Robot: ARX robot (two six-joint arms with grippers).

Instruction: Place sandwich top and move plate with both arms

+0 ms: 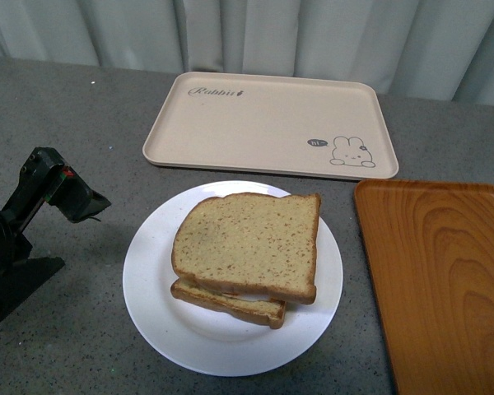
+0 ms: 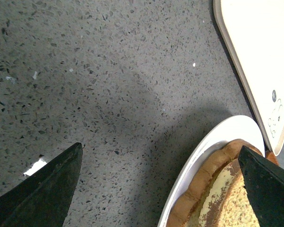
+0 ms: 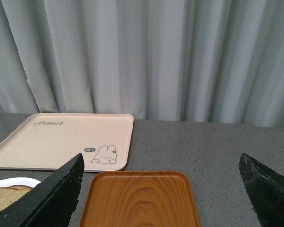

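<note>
**Sandwich closed on plate, both grippers empty**

The plate (image 1: 148, 288) sat on the grey speckled table (image 1: 66, 107) and held two stacked bread slices. The sandwich top (image 1: 247, 243) lay flat on the lower slice (image 1: 230, 303), skewed a bit, so the lower slice's crust stuck out toward the near rim of the plate. Whatever lay between the slices was hidden.

Beyond the plate lay the beige rabbit-print tray (image 1: 263, 115), with nothing in it. To the right of the plate, just beside its rim, the orange wood-grain tray (image 1: 445, 280) also held nothing.

The left gripper (image 2: 160, 150) hung over the table just left of the plate, jaws spread wide with nothing between them; one finger (image 2: 267, 187) overlapped the bread's crust in the left wrist view, but contact could not be told.

The right gripper (image 3: 161, 158) was out of the front view. Its jaws were also spread wide and empty, facing both trays and a grey curtain (image 3: 142, 56), with only a sliver of the plate showing.
</note>
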